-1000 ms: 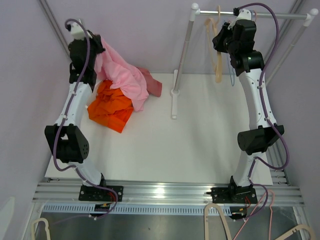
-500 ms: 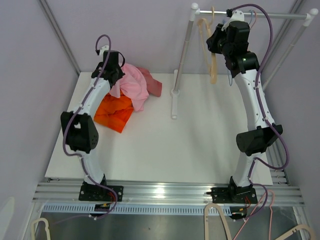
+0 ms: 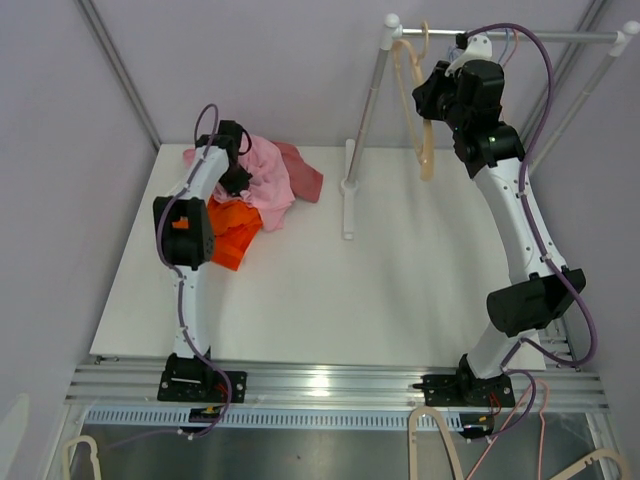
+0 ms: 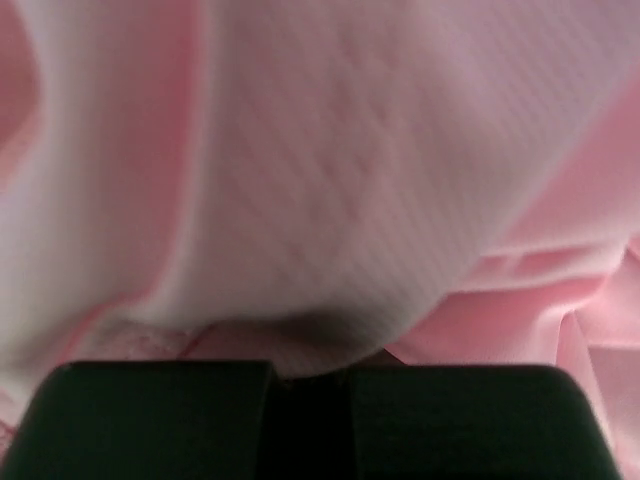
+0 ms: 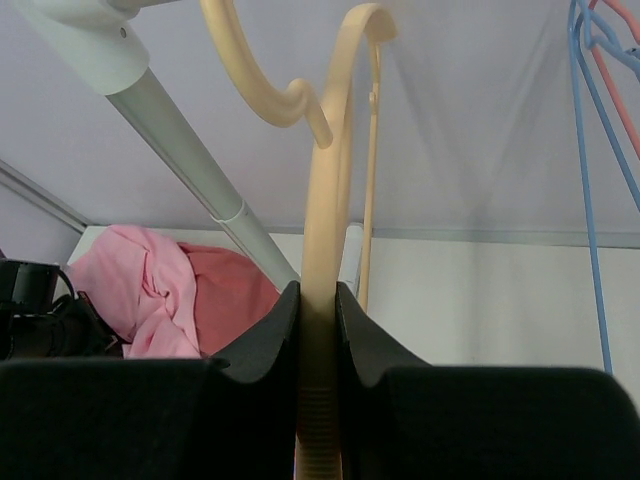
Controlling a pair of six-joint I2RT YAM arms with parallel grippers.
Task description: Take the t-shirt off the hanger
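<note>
Since the hanger (image 3: 424, 140) hangs bare at the upper right of the overhead view, and the pink t-shirt (image 3: 268, 178) lies crumpled at the upper left of the tabletop (image 3: 400, 290), the removal itself looks done. Step in hand, by my reading: laying the shirt down and letting go of it.

T-shirt: heaped, partly over an orange garment (image 3: 232, 238) and touching it. A darker red cloth (image 3: 303, 172) shows just beside it, toward frame centre. Well apart from the hanger.

Left claw (image 3: 237, 172): down in the heap, at its left side. Its wrist view is filled with pink weave, too close to be sharp. Fingers are together, and a fold of the pink cloth dips to their tips. I read that as a pinch of shirt held, though the contact itself is blurred.

Right claw (image 5: 317, 300): clamped on the hanger's cream arm, one finger on each side, no gap showing. The hook sits up by the rail (image 3: 560, 35); I cannot tell whether it bears on the rail.

Next move, as I judge it:
- Left claw must part its fingers and rise straight out of the heap. Thin knit may cling to the pads, so a slow lift would avoid dragging the shirt back up.
- Right claw can let go only once the hook is surely seated on the rail; otherwise the hanger may drop.
</note>
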